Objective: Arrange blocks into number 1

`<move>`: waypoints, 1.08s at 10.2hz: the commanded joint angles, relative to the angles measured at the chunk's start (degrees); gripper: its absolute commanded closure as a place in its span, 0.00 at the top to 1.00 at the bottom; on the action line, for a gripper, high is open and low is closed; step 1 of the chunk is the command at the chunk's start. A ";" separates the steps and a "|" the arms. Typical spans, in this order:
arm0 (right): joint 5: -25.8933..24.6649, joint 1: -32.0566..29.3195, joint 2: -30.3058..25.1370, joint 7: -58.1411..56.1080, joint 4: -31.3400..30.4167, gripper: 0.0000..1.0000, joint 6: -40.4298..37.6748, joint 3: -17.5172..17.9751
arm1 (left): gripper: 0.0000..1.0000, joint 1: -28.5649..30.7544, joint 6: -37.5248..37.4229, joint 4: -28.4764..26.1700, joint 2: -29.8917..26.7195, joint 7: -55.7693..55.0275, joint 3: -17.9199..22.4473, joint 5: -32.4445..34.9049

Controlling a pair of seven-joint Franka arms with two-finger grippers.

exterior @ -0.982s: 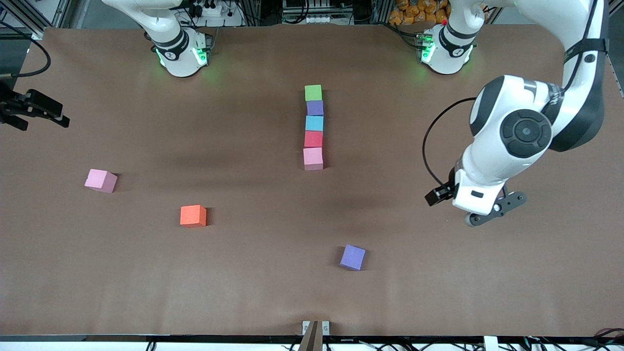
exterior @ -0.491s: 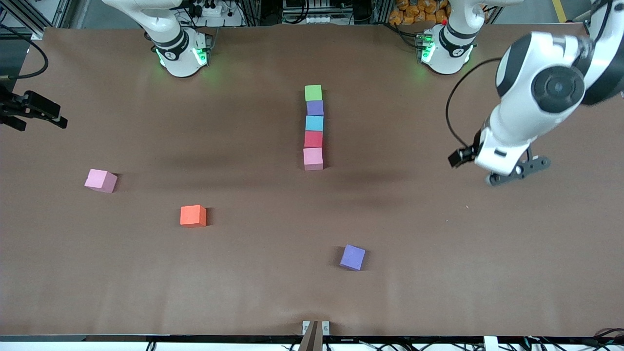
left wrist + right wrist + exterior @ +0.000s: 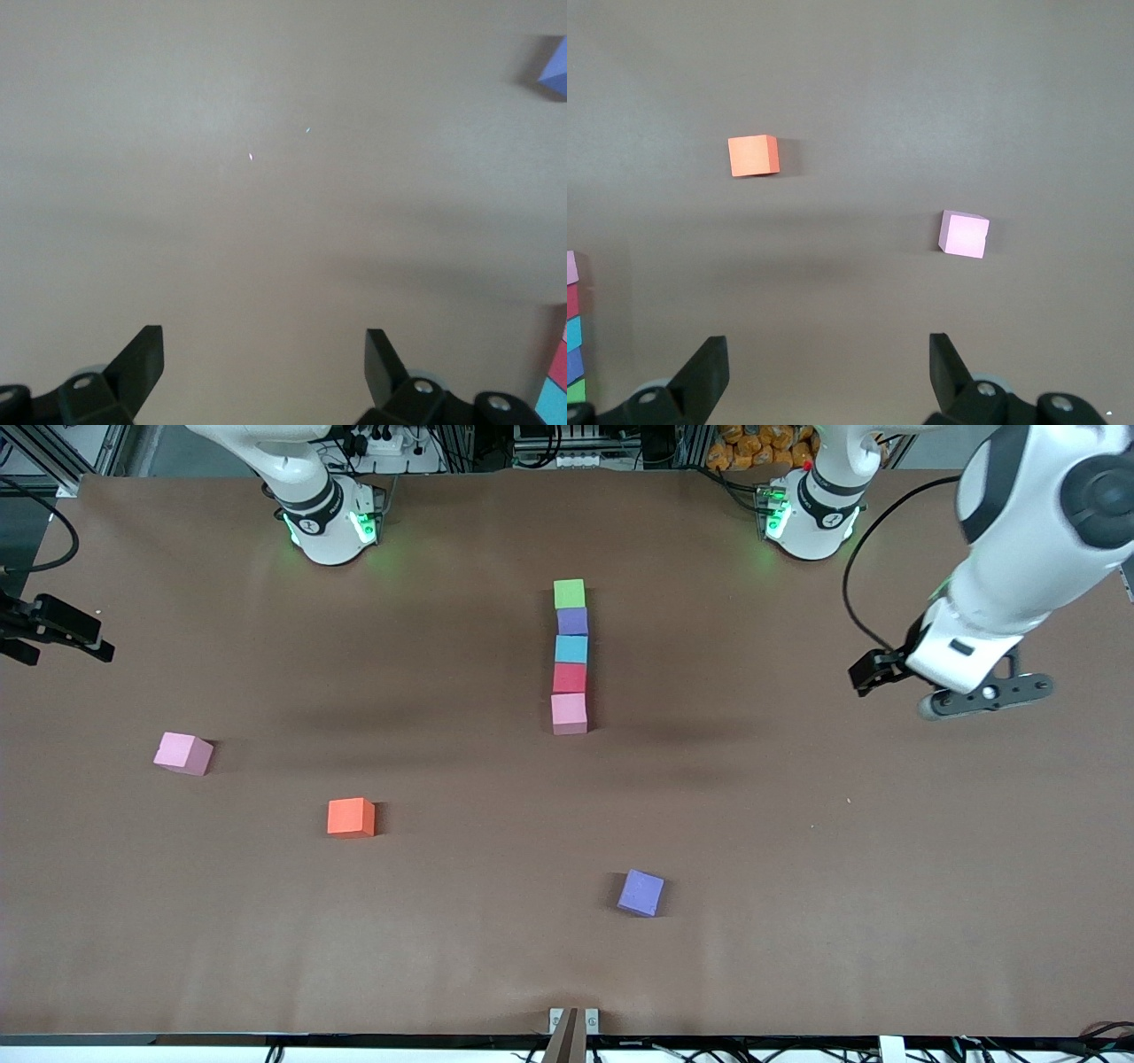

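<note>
Five blocks stand in a straight column at mid-table: green [image 3: 570,593], purple [image 3: 572,621], light blue [image 3: 571,649], red [image 3: 570,678] and pink [image 3: 569,713], the pink one nearest the front camera. Three blocks lie loose: a pink block [image 3: 183,753], an orange block [image 3: 351,817] and a purple block [image 3: 640,892]. My left gripper [image 3: 952,657] hangs open over bare table at the left arm's end, its jaws [image 3: 263,345] empty. My right gripper [image 3: 55,627] is open and empty [image 3: 828,345] at the right arm's end, looking down on the orange block [image 3: 753,156] and the pink block [image 3: 963,235].
The brown table cover [image 3: 797,850] runs bare between the column and the left arm's end. A small metal bracket [image 3: 573,1020] sits at the table's front edge. The left arm's cable [image 3: 855,593] loops beside its hand.
The left arm has swung away from the front camera toward its own end of the table, gripper staying open. The right gripper has barely drifted. No block has moved.
</note>
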 commanded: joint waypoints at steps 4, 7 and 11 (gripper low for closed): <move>0.59 -0.98 0.61 -0.37 0.72 1.00 0.05 0.72 | 1.00 1.32 -7.56 11.56 0.09 4.57 -1.19 -1.90; 0.42 -0.71 -0.01 -0.54 2.37 1.00 -3.18 0.81 | 1.00 2.28 -14.35 15.62 -0.09 12.05 -1.19 -1.99; 0.42 -0.72 0.43 -0.11 8.27 1.00 -8.29 1.06 | 1.00 3.34 -15.85 17.03 0.35 12.76 -1.80 -2.16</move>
